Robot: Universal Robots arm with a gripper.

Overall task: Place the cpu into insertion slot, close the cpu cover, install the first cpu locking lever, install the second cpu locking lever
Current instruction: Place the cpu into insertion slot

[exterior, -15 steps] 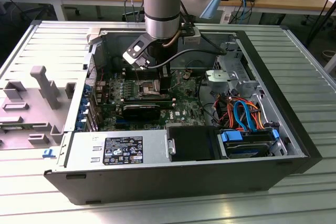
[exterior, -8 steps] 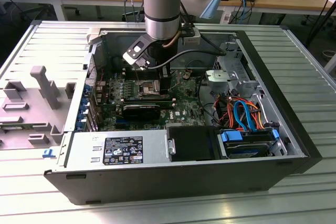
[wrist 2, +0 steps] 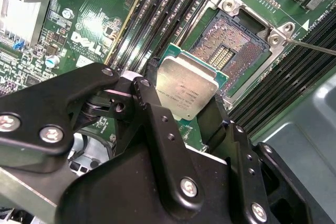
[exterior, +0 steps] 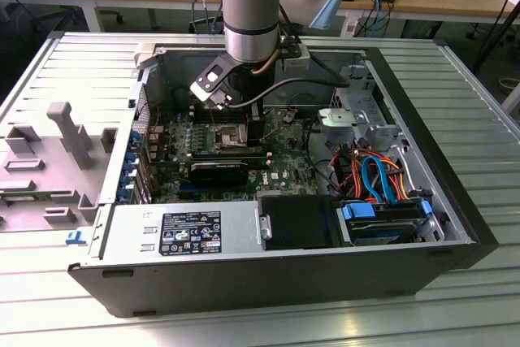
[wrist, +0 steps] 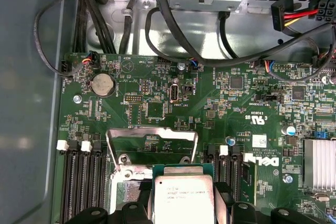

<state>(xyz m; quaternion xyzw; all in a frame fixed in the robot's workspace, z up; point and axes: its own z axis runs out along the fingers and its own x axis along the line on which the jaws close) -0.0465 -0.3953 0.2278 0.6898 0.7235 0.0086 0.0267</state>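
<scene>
Nearest, the tool (wrist 2: 184, 100) is gripping the cpu (wrist 2: 186, 90) by two opposite edges, metal top facing up. The chip is hanging over the green board (wrist 2: 84, 30) and looks clear of it, w/ its far corner overlapping the near rim of the insertion slot (wrist 2: 231, 45). The slot is lying just past the fingertips, contacts bare, edges approx parallel to the chip's. Beyond, in the first wrist view, the cpu cover (wrist: 152, 132) is standing tilted up, leaving the slot open.
</scene>
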